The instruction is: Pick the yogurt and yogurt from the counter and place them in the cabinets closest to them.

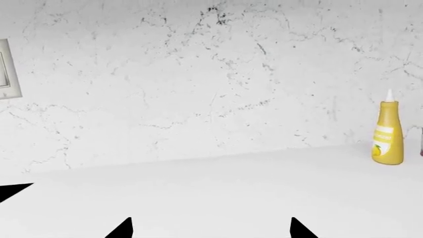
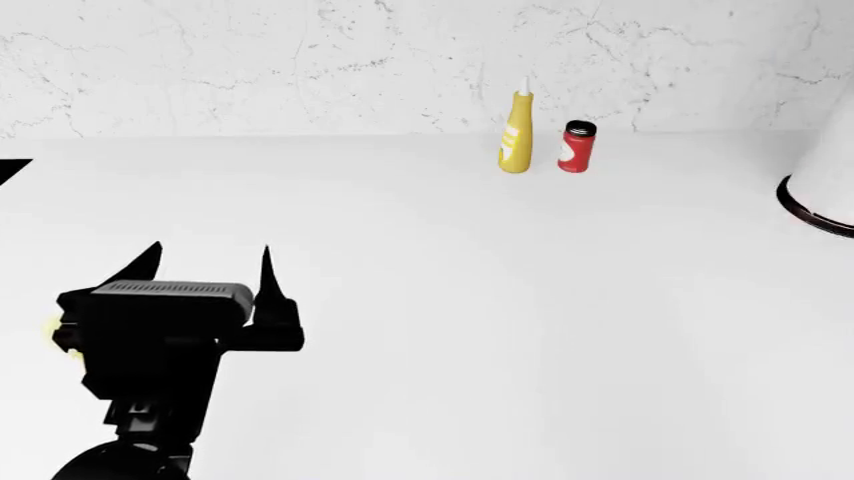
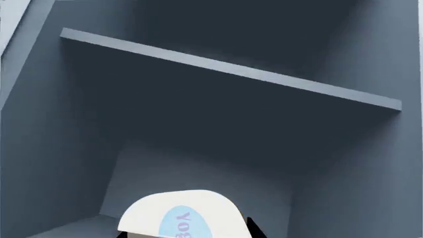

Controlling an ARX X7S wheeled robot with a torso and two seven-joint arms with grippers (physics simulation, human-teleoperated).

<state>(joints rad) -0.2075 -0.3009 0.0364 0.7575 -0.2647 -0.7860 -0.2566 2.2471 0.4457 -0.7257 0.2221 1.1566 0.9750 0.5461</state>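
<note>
White counter [image 2: 534,320]: a broad, plain worktop filling most of the head view, meeting a white marble-veined wall [image 2: 267,60] at its far edge. A grey-framed wall plate [image 1: 7,69] is seen on this wall in the left wrist view.

Cabinet interior [image 3: 231,129]: dark blue-grey, shown only in the right wrist view, with one shelf board [image 3: 231,69] crossing it on a slant.

Left gripper [image 2: 207,275]: black, over the near left of the counter, pointed fingers spread apart with bare counter between them; nothing held. Its finger tips [image 1: 126,229] show in the left wrist view.

White round object with a dark rim [image 2: 821,180]: cut off at the right edge of the head view; identity cannot be told.

White yogurt cup with light-blue label [image 3: 180,218]: close to the right wrist camera, inside the cabinet, below the shelf board. A black finger tip [image 3: 254,229] shows just beside it. The right gripper is otherwise out of frame, and it cannot be told whether it grips the cup.

Yellow squeeze bottle [image 2: 515,133]: upright at the far edge of the counter, near the wall.

Red can with black top [image 2: 577,147]: upright, just right of the bottle, apart from it.

Pale yellow patch [image 2: 56,333]: partly hidden at the left side of the left arm; too little shows to tell what it is.
</note>
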